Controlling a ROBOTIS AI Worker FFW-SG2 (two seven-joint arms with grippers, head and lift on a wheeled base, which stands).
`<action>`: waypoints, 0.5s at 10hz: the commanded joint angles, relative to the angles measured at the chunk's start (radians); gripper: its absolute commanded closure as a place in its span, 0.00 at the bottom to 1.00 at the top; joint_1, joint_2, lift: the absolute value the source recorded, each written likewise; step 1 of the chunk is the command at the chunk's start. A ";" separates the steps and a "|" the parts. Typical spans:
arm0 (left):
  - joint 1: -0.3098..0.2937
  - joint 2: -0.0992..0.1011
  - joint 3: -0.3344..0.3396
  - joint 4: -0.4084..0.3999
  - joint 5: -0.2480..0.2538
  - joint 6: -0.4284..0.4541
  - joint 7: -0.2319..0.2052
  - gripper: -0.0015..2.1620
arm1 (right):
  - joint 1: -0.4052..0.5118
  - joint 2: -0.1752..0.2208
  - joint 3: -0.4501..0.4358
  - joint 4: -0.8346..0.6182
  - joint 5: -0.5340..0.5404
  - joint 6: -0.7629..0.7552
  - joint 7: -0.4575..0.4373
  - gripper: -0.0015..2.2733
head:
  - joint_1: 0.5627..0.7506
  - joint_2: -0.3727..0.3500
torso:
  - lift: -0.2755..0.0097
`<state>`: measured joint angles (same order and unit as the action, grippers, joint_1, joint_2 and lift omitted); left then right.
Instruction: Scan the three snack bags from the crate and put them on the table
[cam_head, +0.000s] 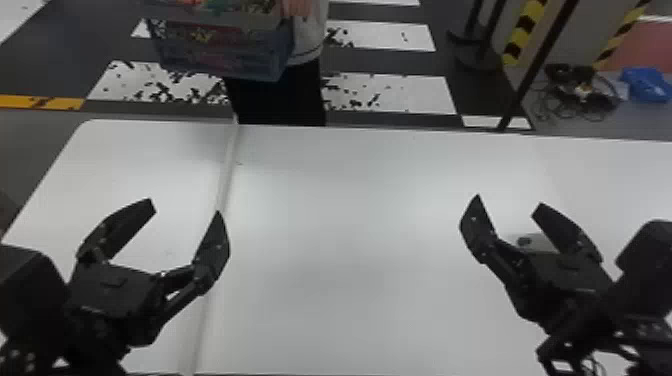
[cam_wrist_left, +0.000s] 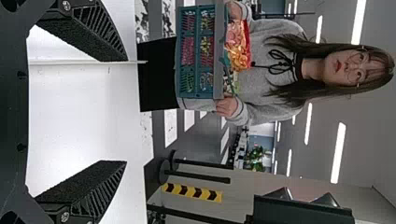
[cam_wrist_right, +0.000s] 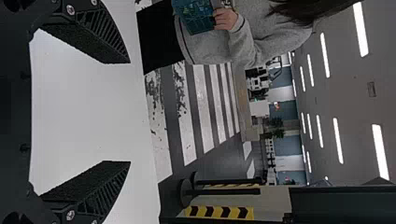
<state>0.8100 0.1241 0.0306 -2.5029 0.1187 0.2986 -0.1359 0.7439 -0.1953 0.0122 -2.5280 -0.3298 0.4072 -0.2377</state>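
Note:
Over the left part of the white table (cam_head: 340, 200), my left gripper (cam_head: 185, 206) stands open with nothing between its fingers. My right gripper (cam_head: 507, 200) is likewise open and unloaded over the table's right part. A person beyond the far edge holds the blue-green crate (cam_head: 225, 55) up with both hands, off the table. In the left wrist view, colourful bags, a red-orange snack bag (cam_wrist_left: 238, 46) among them, fill the crate (cam_wrist_left: 196, 51) past its rim; my left gripper (cam_wrist_left: 126, 111) shows there too. The right wrist view has my right gripper (cam_wrist_right: 130, 112) and a corner of the crate (cam_wrist_right: 198, 18).
A raised seam (cam_head: 227, 170) runs front to back across the table's left part. Behind the far edge stand a dark post (cam_head: 540, 65) and yellow-black striped barriers (cam_head: 522, 35), with cables (cam_head: 582, 95) and a blue item (cam_head: 647, 85) on the floor.

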 joint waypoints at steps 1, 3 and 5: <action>0.000 0.000 0.000 0.003 -0.001 -0.002 0.001 0.04 | -0.001 0.002 0.002 0.000 0.000 0.000 0.000 0.06 | 0.70 0.45 | 0.64; -0.002 -0.001 0.000 0.003 -0.002 -0.002 -0.001 0.04 | -0.003 0.002 0.000 0.001 0.002 0.000 0.000 0.06 | 0.70 0.45 | 0.64; -0.002 -0.001 0.000 0.003 -0.002 -0.005 -0.004 0.04 | -0.005 0.002 0.002 0.001 0.002 0.000 0.000 0.06 | 0.70 0.45 | 0.64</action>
<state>0.8084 0.1227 0.0306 -2.4998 0.1165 0.2952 -0.1390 0.7398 -0.1933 0.0133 -2.5265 -0.3294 0.4074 -0.2377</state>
